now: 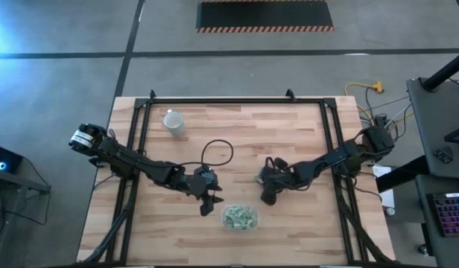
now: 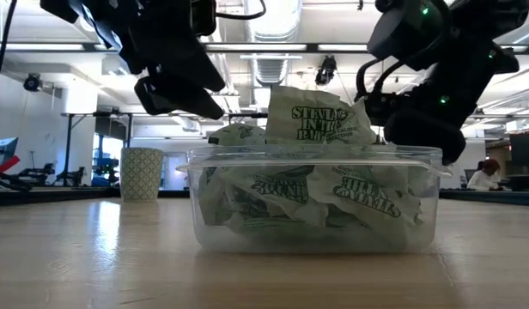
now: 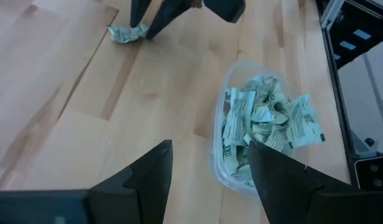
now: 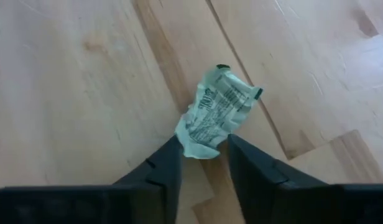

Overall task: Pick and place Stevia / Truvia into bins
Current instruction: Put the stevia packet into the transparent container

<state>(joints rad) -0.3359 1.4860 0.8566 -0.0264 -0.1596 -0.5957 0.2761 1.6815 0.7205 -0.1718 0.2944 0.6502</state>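
Sachets of sweetener are found in two places: a crumpled heap fills the clear tub [image 1: 240, 218] near the front edge of the bench [image 1: 304, 149], and one loose sachet [image 4: 216, 111] lies on the bare wood beside it. The right tool [image 4: 203, 155] is set low over this loose sachet, its fingers parted, with the sachet's near edge lying between the tips; nothing is gripped yet. The left tool [image 3: 210, 168] is held above the bench just beside the tub, fingers spread and empty.

The sachet is judged very light, thin and soft; it is already creased, so it will bend rather than resist. Paper of this kind is easily torn or pushed along the wood. A hold across the raised, crumpled middle is judged safer than one on a flat edge. A white cup [image 1: 173, 122] stands well apart, at the far side.
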